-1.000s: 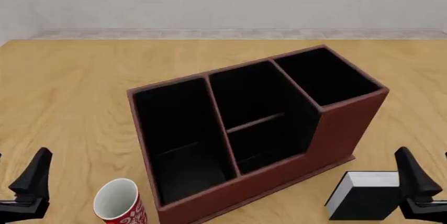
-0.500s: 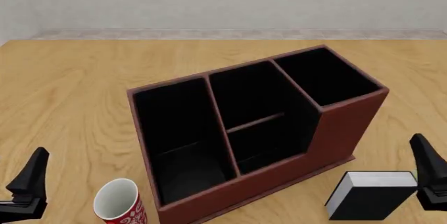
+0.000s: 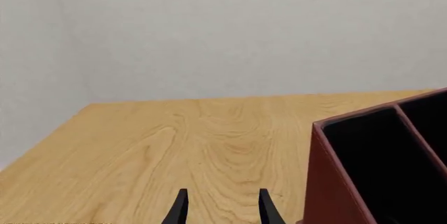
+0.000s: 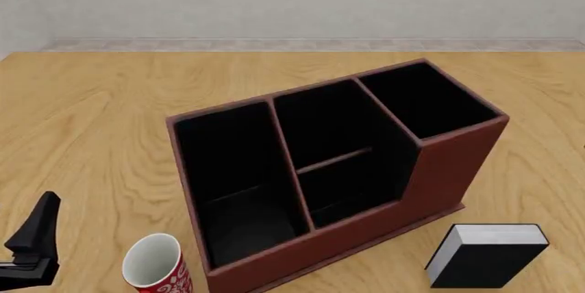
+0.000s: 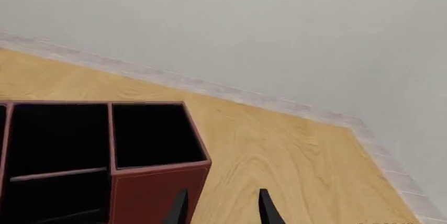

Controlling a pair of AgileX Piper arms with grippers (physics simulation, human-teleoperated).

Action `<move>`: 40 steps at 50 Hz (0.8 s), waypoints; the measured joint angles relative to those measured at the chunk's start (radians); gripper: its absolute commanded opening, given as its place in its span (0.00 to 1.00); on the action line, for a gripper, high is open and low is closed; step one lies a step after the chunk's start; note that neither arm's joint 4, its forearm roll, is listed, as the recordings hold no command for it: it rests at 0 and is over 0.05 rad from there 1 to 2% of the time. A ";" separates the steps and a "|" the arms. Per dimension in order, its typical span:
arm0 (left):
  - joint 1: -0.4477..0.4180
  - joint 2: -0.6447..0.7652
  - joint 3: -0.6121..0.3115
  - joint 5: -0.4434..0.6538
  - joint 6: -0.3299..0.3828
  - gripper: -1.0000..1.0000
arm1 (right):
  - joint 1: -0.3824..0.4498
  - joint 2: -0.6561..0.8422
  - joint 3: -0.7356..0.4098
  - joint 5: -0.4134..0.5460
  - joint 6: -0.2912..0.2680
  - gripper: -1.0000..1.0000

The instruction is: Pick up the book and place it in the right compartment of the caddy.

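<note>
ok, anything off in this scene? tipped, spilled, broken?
Nothing spilled or broken. The caddy sits skewed on the table rather than square to its edge, all sections empty. The book stands by the caddy's near right corner, not yet picked up. The cup stands upright at the near left corner.

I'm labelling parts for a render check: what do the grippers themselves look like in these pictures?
Little shows. The left gripper appears as two slim, matte black fingers tapering to points, plain, with no markings or cables visible. The front view shows one dark pointed finger on a blocky black base. The right gripper looks the same from its wrist camera and is out of the front view.
</note>
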 measured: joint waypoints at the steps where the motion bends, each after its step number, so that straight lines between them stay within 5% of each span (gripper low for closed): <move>1: 0.001 0.000 0.000 0.000 0.000 1.00 | 0.003 0.011 -0.013 0.012 -0.003 1.00; 9: 0.005 0.000 0.000 0.000 -0.002 1.00 | 0.031 0.109 -0.103 0.112 -0.039 1.00; 22: 0.011 0.000 0.001 0.000 -0.006 1.00 | 0.080 0.241 -0.177 0.254 -0.184 1.00; 40: 0.015 0.000 0.004 -0.001 0.001 1.00 | 0.017 0.300 -0.181 0.429 -0.534 1.00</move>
